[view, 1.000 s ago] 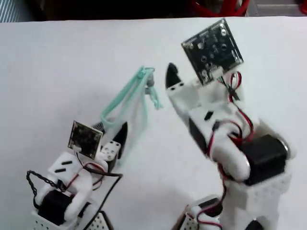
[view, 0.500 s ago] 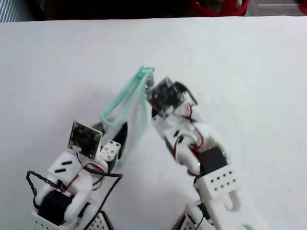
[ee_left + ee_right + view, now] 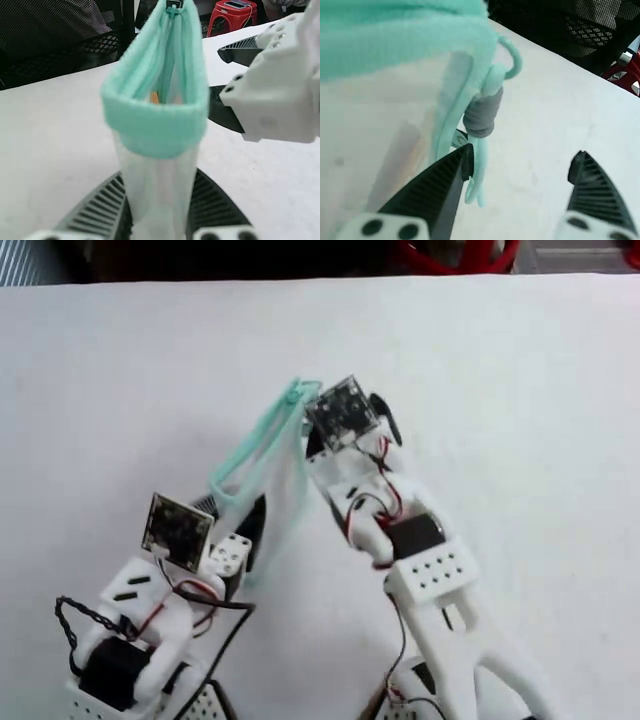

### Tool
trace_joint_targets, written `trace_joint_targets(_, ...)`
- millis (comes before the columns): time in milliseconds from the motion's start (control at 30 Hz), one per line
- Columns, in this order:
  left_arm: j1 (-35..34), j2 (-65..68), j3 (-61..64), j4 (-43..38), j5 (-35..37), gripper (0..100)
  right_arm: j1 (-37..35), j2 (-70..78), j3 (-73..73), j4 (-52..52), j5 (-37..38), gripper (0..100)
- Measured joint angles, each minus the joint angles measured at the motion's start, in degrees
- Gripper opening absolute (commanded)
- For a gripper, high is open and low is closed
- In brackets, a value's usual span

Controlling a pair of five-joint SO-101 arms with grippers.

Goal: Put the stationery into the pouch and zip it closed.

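A clear pouch (image 3: pixel 272 455) with a mint-green zip band stands on edge on the white table. My left gripper (image 3: pixel 255 530) is shut on its near end; in the left wrist view its black fingers (image 3: pixel 100 212) clamp the clear wall of the pouch (image 3: pixel 155 115). Something orange (image 3: pixel 155 98) shows inside, under the parted zip. At the far end, my right gripper (image 3: pixel 522 155) is open, one finger (image 3: pixel 445 175) against the pouch (image 3: pixel 395 100) just below the grey and mint zipper pull (image 3: pixel 482 112). From above, the right gripper (image 3: pixel 350 432) sits beside that end.
The white table (image 3: pixel 520 390) stretches bare to the right and far side. Beyond its far edge stand black mesh chairs (image 3: pixel 60 30) and a red stool (image 3: pixel 232 12). The left arm's base and cables (image 3: pixel 120 640) occupy the near left.
The right arm has swung down and left from a raised pose, bringing its open gripper to the pouch's zipper end. The left arm and pouch have stayed still.
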Motion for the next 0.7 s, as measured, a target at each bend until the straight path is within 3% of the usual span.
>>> trace_joint_targets(367, -0.3, 0.0, 0.0, 0.0, 0.1, 7, 0.4, 9.7, -3.3, -9.4, -0.1, 27.9)
trace_joint_targets(700, -0.2, 0.0, 0.0, 0.0, 0.1, 7, 0.3, -0.9, -3.0, 3.4, -0.2, 27.9)
